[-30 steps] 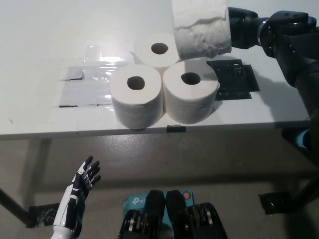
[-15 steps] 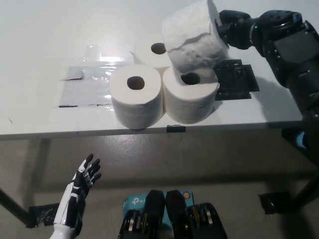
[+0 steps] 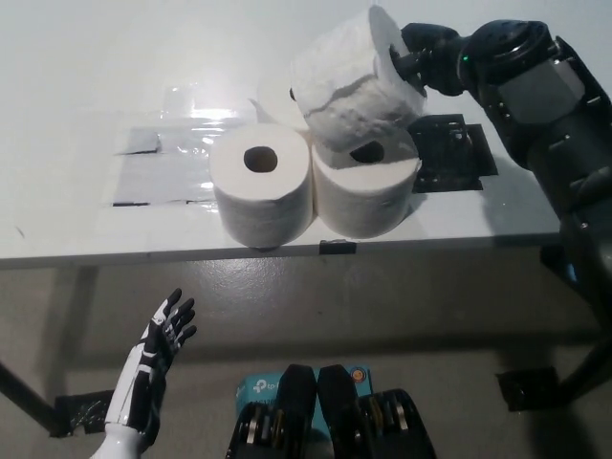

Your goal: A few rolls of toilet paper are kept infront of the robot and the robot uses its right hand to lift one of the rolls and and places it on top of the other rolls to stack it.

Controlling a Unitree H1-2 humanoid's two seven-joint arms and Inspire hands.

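Soft, ragged paper is making this placement chancy. The right hand [image 3: 421,59] is gripping the carried roll [image 3: 356,78] at its right end, fingers clamped on it, and the roll is hanging tilted over the three rolls standing together on the table [image 3: 76,115]. Its lower edge is sitting right above the front right roll [image 3: 365,186] and partly covering the back roll [image 3: 277,96], while the front left roll [image 3: 260,182] is standing clear (whether paper is touching paper I cannot tell). If the hand is letting go at this tilt, the roll is likely tipping off, and a push could nudge the front rolls off the near edge. The left hand [image 3: 164,330] is resting below the table, fingers spread.
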